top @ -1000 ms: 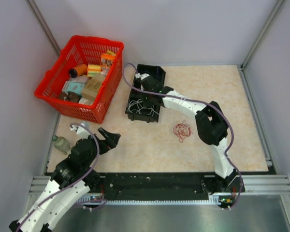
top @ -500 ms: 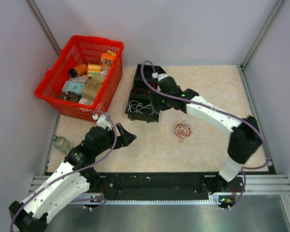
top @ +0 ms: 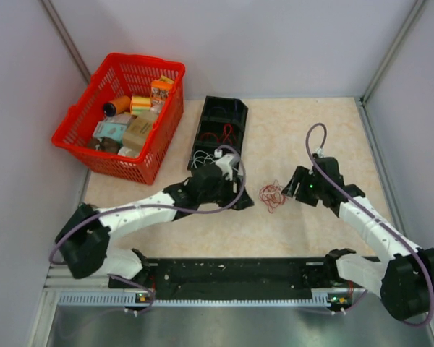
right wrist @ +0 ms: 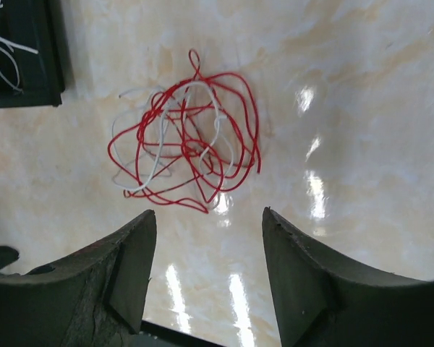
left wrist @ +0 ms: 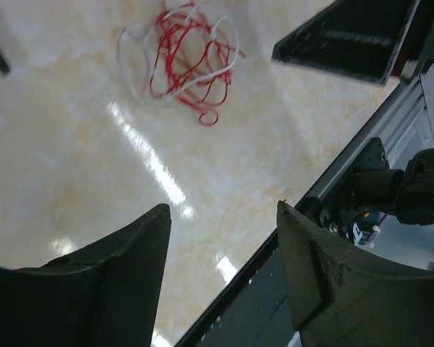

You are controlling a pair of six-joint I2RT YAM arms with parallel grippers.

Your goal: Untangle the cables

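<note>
The left arm has swung in toward the middle and the right arm has moved away from the black tray, so the left jaws and right jaws (each apart and empty) now flank the red and white cables knotted on the surface, where pulling one shared strand would likely tighten the snarl.

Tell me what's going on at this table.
Two robot arms are working on a tangle of red and white cables lying on the table. The left arm and right arm flank it from either side, jaws open, neither touching it yet. The black tray behind holds more cables; the red basket sits far left.
</note>
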